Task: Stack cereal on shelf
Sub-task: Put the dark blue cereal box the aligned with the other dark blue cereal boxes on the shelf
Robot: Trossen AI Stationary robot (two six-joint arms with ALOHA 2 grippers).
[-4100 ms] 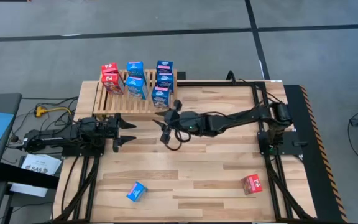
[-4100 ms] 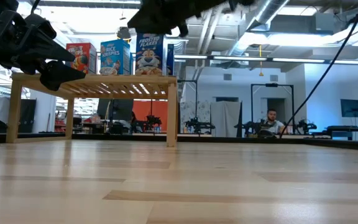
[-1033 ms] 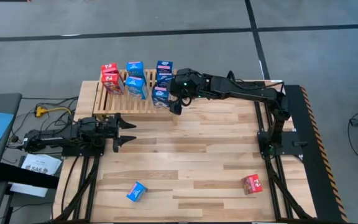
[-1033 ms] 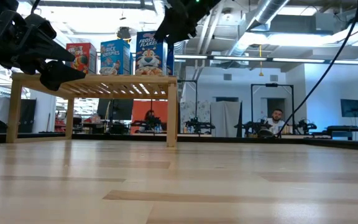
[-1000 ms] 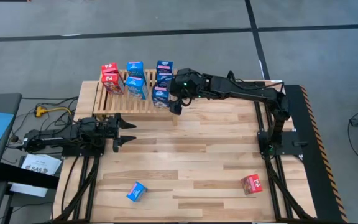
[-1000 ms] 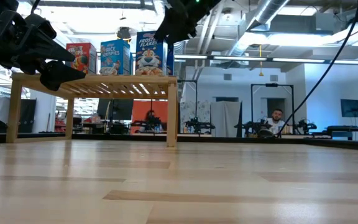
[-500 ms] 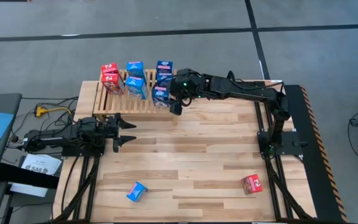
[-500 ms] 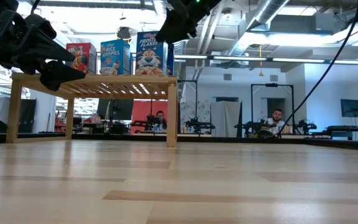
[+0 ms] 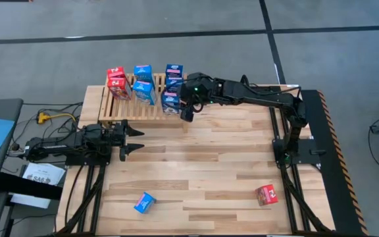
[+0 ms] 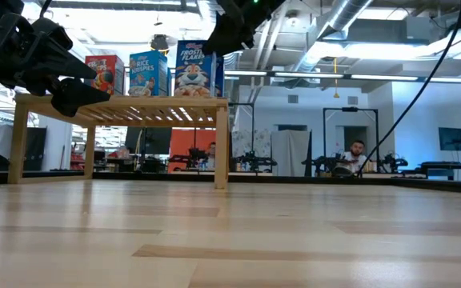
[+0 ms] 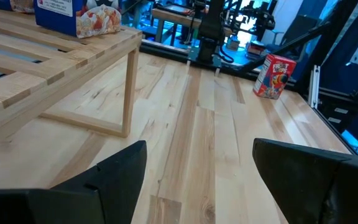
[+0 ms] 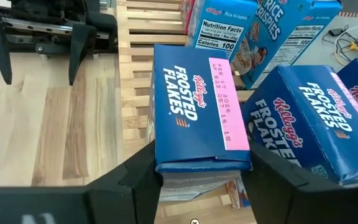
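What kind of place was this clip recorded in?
Most likely a robotics lab or workshop: exposed ceiling ducts, more robot rigs in the background, and a person seated among them behind the plank table.

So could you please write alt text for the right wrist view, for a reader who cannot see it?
The right gripper has its jaws on either side of a blue Frosted Flakes box standing on the slatted wooden shelf. More blue cereal boxes stand beside and behind it, and the left gripper waits over the plank table beyond.
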